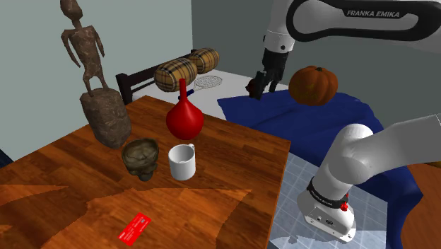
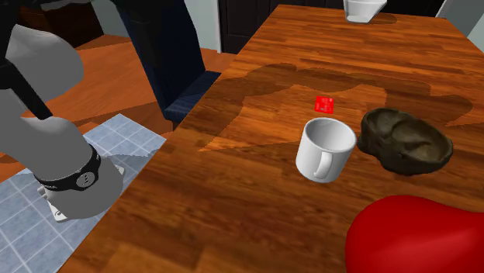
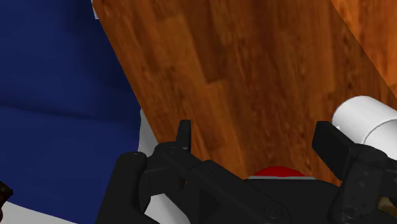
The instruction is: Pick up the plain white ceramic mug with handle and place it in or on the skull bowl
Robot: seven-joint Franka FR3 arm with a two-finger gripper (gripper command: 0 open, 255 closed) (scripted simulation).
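while the gripper point(image 1: 255, 88) hangs in the air up by the far edge of the wooden table point(image 1: 212, 205), the white mug point(image 1: 182, 161) stands upright on the tabletop, well apart from it. in the wrist view the two black fingers point(image 3: 184, 137) stand wide apart, with only table wood and a bit of the red vase showing between them. the mug is a plain, glossy white cylinder, mouth up and shaded grey inside, with one loop handle on its side. in the second exterior view that handle faces the camera. just beside the mug, with a thin strip of wood showing between them, sits the skull bowl point(image 1: 140, 157) — dark, mottled brown-grey and open at the top. a red round-bellied vase point(image 1: 184, 117) with a slim neck stands just behind the mug in the shoulder view, and a small red card point(image 1: 135, 226) lies flat nearer that view's bottom edge. an orange pumpkin point(image 1: 313, 83) rests on blue cloth point(image 1: 332, 124) near the gripper.
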